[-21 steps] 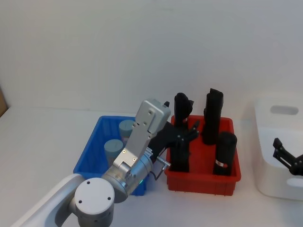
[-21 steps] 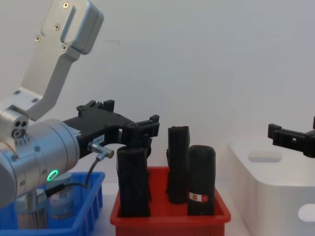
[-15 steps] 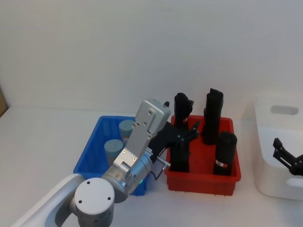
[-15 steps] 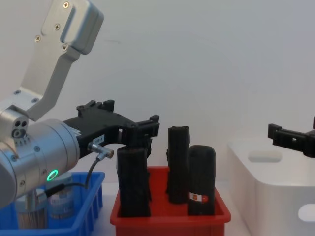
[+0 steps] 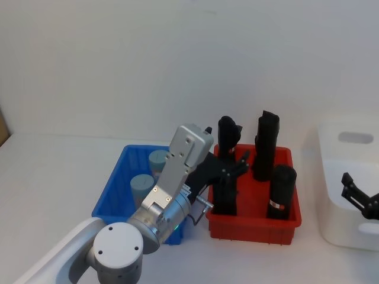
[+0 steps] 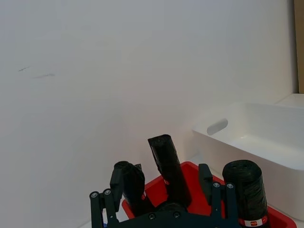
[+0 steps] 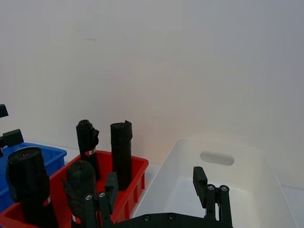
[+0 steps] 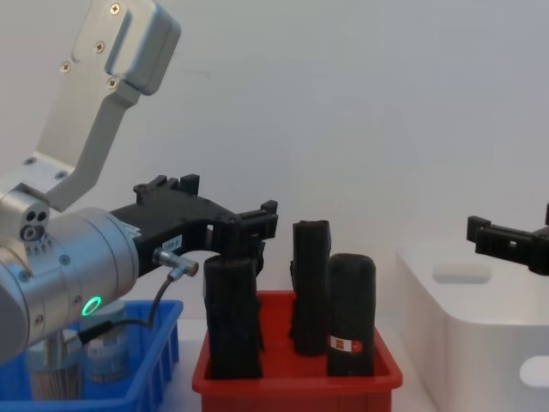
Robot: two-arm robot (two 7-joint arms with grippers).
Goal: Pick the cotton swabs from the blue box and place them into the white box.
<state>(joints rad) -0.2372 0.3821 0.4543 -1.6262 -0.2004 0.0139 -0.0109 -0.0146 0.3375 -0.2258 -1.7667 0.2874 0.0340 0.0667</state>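
Two cotton swabs jars [image 5: 159, 158] [image 5: 141, 184] with grey-blue lids stand in the blue box [image 5: 112, 188] at the left; the chest view shows them [image 8: 108, 356] low behind the blue wall [image 8: 150, 378]. My left gripper [image 5: 237, 162] hangs open and empty above the red bin, to the right of the blue box, level with the black cylinders' tops [image 8: 257, 225]; its wrist view shows spread fingers [image 6: 160, 178]. The white box [image 5: 346, 207] stands at the far right. My right gripper [image 5: 358, 198] hovers open over its inside [image 7: 155, 183] [image 8: 502, 240].
A red bin [image 5: 254, 222] with several tall black cylinders [image 5: 265, 145] sits between the blue box and the white box. My left arm's silver links [image 5: 177, 177] lean over the blue box's right side. A pale wall closes off the back.
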